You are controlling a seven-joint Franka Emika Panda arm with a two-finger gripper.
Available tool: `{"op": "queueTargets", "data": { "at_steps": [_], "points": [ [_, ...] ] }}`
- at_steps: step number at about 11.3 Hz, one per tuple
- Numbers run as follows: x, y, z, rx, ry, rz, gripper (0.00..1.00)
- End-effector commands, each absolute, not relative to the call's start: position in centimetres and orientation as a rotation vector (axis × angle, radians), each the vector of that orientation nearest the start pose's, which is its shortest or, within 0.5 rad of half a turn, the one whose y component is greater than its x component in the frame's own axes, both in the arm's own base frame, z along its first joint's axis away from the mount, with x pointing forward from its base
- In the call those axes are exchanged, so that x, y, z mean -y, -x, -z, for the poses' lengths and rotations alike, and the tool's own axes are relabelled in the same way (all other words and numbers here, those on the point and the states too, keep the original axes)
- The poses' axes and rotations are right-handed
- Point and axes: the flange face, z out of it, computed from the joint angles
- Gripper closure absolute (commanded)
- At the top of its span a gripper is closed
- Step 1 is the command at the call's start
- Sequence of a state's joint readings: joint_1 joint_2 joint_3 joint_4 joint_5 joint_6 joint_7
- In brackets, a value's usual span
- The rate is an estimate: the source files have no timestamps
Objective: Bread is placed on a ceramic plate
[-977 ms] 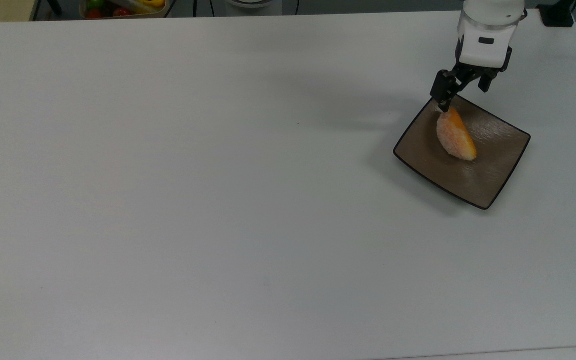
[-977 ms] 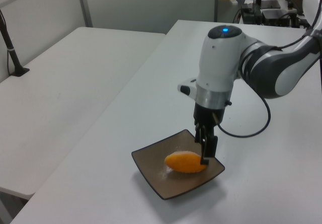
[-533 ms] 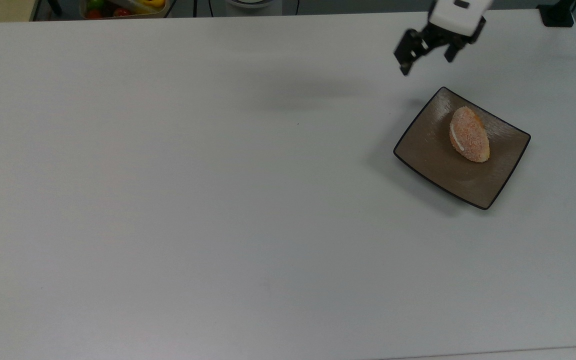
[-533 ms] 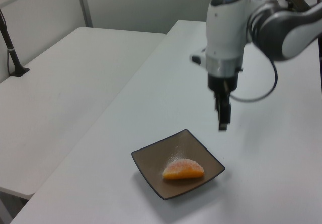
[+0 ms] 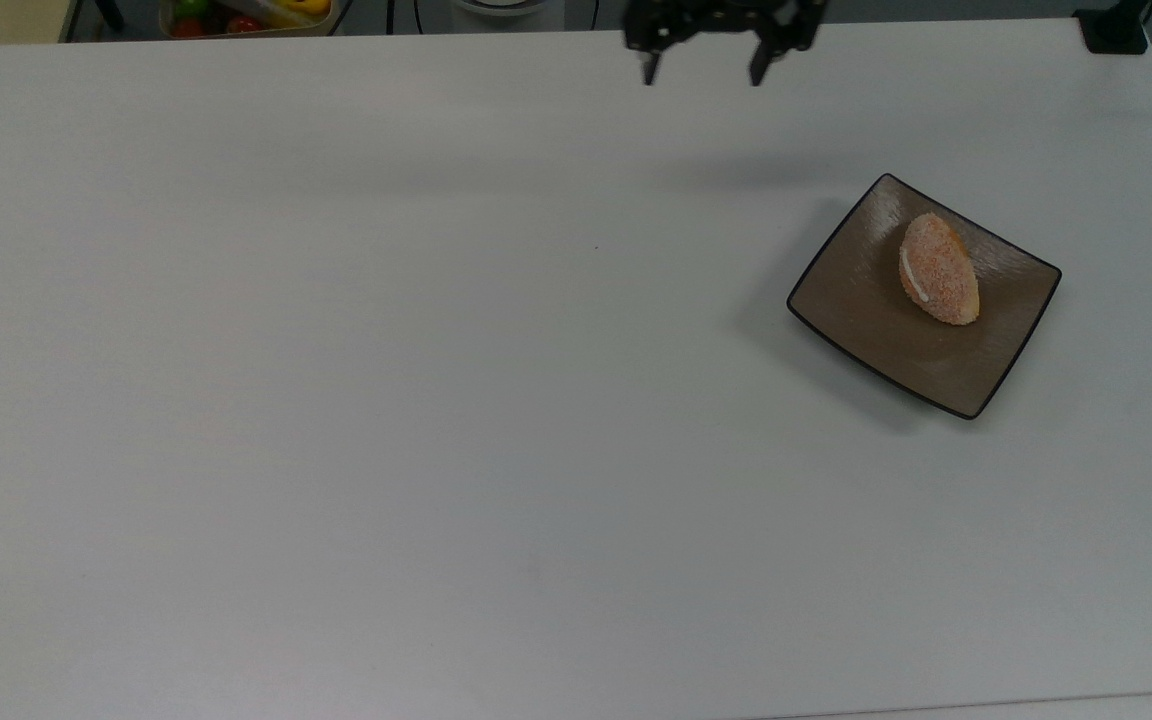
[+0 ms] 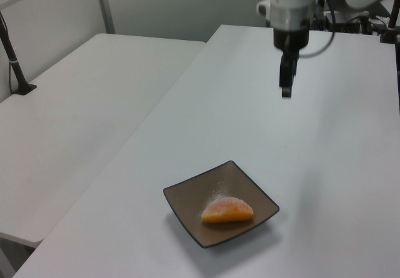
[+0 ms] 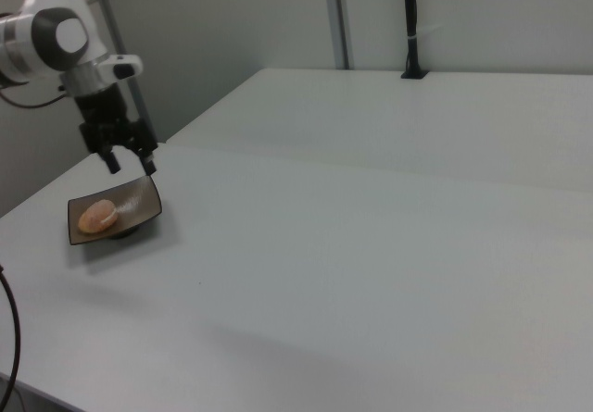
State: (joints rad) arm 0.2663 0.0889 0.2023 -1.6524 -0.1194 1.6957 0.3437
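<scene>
Golden-orange bread (image 5: 938,269) lying on the brown ceramic plate (image 5: 861,318), toward the top view's right of the white counter (image 5: 436,400). Looks light, soft, easily crushed; sugary crust likely crumbly, so best pinched gently across the short width, near the middle. Pincer (image 5: 702,62) raised well apart from the plate, spread wide, holding nothing. Placement seemingly done.

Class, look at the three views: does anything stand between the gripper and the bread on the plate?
Nothing visible does. The bread lies on the ceramic plate, and the open gripper hangs apart from it above bare white table.
</scene>
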Motion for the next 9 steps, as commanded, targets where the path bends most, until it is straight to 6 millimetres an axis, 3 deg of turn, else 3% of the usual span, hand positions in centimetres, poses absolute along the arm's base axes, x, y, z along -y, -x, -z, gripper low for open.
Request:
{"op": "queueTargets", "data": {
  "at_steps": [1, 3, 5, 9],
  "points": [
    [-17.5, -53.4, -57.7, 0.0, 3.215, 0.054, 0.0],
    [-12.0, -54.5, -58.7, -0.009, 3.151, 0.045, 0.0],
    [-8.6, -55.1, -59.1, -0.036, 3.105, 0.044, 0.0],
    [-7.8, -55.7, -58.1, 0.001, 3.067, 0.05, 0.0]
  ]
}}
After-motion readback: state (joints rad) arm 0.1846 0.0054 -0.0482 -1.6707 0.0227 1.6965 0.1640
